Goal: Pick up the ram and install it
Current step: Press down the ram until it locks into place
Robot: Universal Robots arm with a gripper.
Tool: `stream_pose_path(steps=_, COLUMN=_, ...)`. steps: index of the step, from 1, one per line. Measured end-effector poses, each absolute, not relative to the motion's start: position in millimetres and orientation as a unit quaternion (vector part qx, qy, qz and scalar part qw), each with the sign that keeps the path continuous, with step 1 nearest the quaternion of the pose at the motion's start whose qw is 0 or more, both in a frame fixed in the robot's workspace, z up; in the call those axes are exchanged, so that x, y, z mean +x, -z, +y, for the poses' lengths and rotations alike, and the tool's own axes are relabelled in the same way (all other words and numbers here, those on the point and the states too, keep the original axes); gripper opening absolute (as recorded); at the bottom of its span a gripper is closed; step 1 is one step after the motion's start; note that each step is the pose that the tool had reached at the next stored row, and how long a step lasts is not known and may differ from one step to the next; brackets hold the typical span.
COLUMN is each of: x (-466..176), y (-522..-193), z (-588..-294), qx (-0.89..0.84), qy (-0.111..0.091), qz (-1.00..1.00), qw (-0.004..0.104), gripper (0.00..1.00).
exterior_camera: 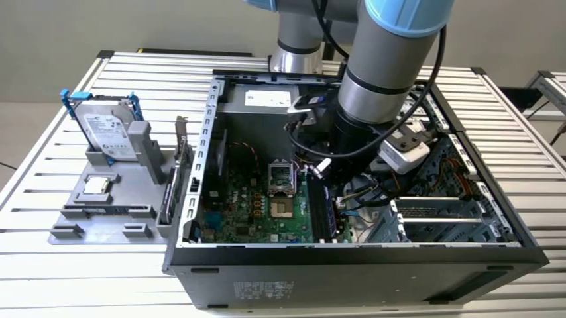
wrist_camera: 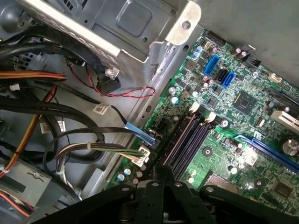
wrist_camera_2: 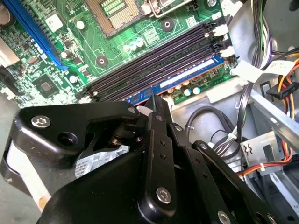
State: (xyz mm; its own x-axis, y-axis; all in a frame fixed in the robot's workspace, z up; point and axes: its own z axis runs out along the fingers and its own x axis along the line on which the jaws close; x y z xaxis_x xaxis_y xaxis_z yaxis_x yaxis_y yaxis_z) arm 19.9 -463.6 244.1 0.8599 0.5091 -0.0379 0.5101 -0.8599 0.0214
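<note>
1. Your black gripper (wrist_camera_2: 152, 105) reaches down inside the open dark computer case (exterior_camera: 354, 258).
2. Its jaws sit narrow on the slim bluish ram stick (wrist_camera_2: 187, 77).
3. You see the ram lying along the outermost black slot of the green motherboard (wrist_camera_2: 60, 65).

You have open black computer case (exterior_camera: 354, 265) on slatted metal table (exterior_camera: 53, 139). Green motherboard (exterior_camera: 256, 199) on case floor, empty processor socket (exterior_camera: 280, 177) near its middle. Grey parts holder (exterior_camera: 111, 212) beside case, at exterior view's left: hard drive with blue brackets (exterior_camera: 108, 129) upright in it, small silver processor chip (exterior_camera: 95, 186) flat before drive. Your first wrist view: blue connectors (wrist_camera: 211, 65) on board, bundled cables (wrist_camera: 56, 135) beside it.
</note>
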Motion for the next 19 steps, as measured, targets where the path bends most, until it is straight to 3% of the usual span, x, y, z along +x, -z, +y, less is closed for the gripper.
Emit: stream_pose_path(steps=19, x=19.4, y=-244.1, z=-463.6, qx=0.945, qy=0.014, qz=0.326, qw=0.016, gripper=0.0)
